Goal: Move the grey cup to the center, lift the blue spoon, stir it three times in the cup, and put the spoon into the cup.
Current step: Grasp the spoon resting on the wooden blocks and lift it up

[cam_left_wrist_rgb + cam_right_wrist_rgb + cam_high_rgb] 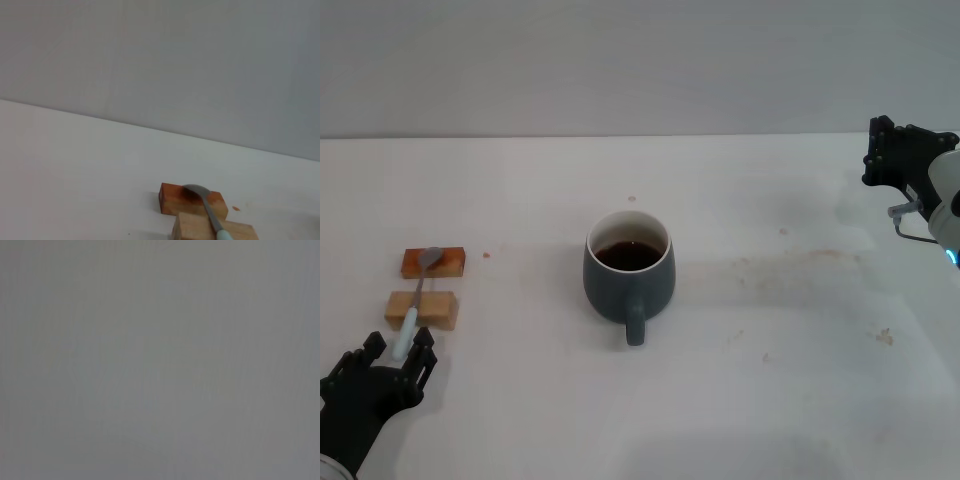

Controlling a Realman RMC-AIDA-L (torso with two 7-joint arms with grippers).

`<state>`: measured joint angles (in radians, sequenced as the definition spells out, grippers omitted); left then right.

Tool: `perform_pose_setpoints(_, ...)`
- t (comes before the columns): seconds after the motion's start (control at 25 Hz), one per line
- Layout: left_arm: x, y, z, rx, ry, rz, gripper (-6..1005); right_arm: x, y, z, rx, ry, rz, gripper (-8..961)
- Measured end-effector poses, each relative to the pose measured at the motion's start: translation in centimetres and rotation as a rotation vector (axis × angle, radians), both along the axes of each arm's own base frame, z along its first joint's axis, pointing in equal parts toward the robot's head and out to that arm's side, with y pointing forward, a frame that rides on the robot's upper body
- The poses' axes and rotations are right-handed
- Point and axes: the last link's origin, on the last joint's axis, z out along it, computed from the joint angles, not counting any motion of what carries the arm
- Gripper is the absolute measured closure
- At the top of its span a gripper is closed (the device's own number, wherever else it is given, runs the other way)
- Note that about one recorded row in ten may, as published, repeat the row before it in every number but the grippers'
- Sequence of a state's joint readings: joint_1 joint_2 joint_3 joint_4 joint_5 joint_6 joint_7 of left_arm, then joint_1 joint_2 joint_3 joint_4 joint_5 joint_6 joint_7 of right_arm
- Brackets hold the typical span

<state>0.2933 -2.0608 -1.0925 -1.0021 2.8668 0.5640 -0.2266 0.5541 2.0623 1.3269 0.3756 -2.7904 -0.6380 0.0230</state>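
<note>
The grey cup (628, 268) stands in the center of the white table (770, 400), handle toward me, with dark liquid inside. At the left, the blue spoon (417, 295) lies across two wooden blocks, its metal bowl on the reddish far block (433, 263) and its pale handle over the lighter near block (420, 308). My left gripper (394, 352) is open at the table's near left, its fingers (423, 347) on either side of the handle's end. The left wrist view shows the spoon (206, 206) on the reddish block (172, 202). My right gripper (898, 152) hangs nearly closed at the far right, away from everything.
Faint brown stains (800, 262) mark the tabletop right of the cup. A grey wall (640, 60) runs behind the table's far edge. The right wrist view shows only plain grey.
</note>
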Motion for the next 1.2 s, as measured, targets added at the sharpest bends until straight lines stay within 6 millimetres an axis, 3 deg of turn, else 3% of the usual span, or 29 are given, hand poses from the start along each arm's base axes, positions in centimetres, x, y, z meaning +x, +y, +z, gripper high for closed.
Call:
perform_pose_setpoints(0.6,-0.12,0.29,-0.16,-0.013,0.004,0.01,431,-0.11,0.09,-0.03,-0.004,0.001,-0.003,924)
perform_pose_setpoints(1.2,0.04,0.49,-0.06,-0.011,0.006,0.002,559,-0.02,0.08,-0.08,-0.008,-0.001,-0.009,924)
